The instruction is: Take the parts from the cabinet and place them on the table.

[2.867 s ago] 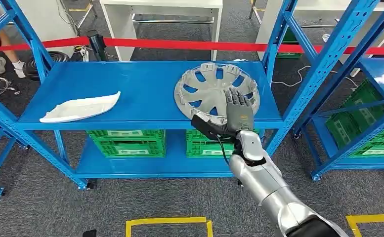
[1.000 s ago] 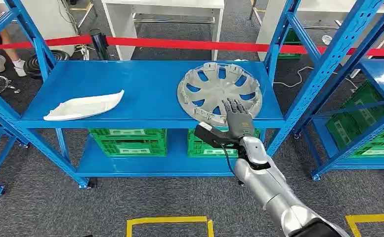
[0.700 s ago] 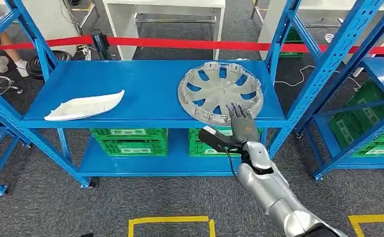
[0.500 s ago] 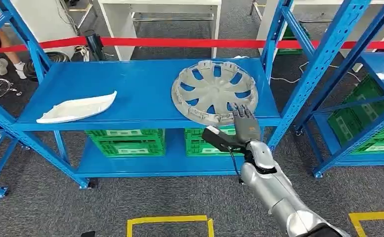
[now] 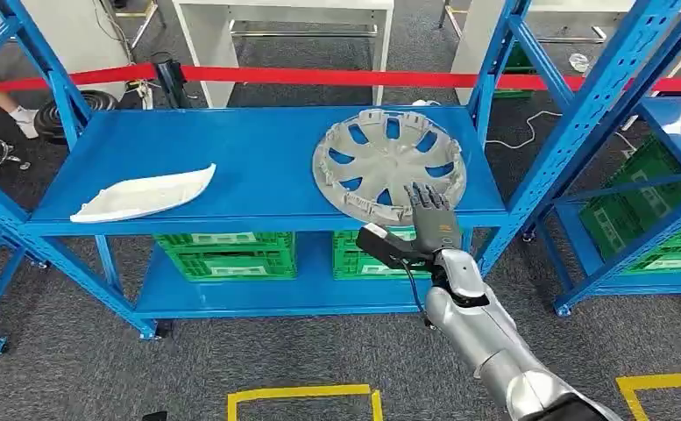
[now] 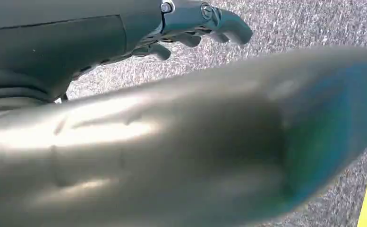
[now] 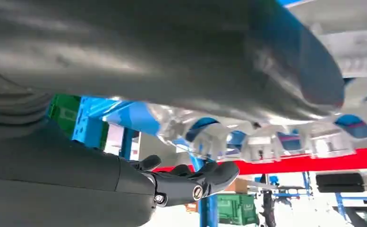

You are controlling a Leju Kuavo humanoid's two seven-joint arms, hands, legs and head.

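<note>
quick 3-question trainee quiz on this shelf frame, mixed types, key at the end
1. True or false: the white part lies right of the hubcap in the head view.
2. What does the right robot hand reach? A) green crate B) hubcap's near rim C) red tape
3. Fill in: both parts lie on the blue ____.

Key: 1 false; 2 B; 3 shelf

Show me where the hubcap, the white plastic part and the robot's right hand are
hubcap (image 5: 380,156): head view, on its centre hub.
white plastic part (image 5: 139,195): head view, on the middle of its upper surface.
right hand (image 5: 431,224): head view, on the back of the hand, at the hubcap's near rim.
</note>
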